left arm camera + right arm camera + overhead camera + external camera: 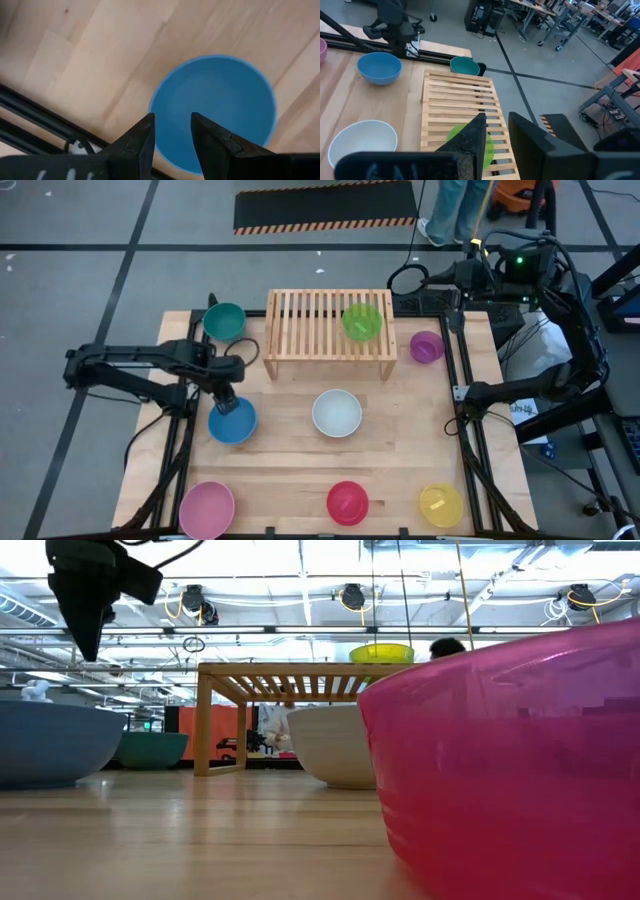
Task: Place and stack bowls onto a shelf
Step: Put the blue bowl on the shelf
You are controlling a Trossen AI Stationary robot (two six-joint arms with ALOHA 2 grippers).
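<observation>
While the green bowl (361, 321) already sits on the slatted shelf (300, 320) toward its right end, I have the left claw (226, 393) hanging above the blue bowl (232, 421), and that is the pairing I care about. From above, the claw is over the bowl's far rim, the edge nearest the shelf, so the bowl's centre lies just toward the table's front from my fingertips. In the left wrist view the two fingers (141, 142) stand parted with a narrow gap, nothing between them, and the blue bowl (215, 110) fills the space beyond them; its rim passes under the gap, which I judge a fair line for pinching the wall once I drop. A bowl is round, so no long axis to square up to; only the rim matters. The low view shows the left claw (88, 600) well clear of the table, so there is descent to do. The left arm is plainly the nearer one: the right claw (495, 131) waits high behind the shelf's right end, fingers slightly apart and empty, looking down on the green bowl (462, 136). The teal bowl (224, 321) rests left of the shelf, the purple one (427, 346) right of it, the white bowl (337, 412) in front, and pink (207, 508), red (347, 502) and yellow (440, 505) line the near edge.
</observation>
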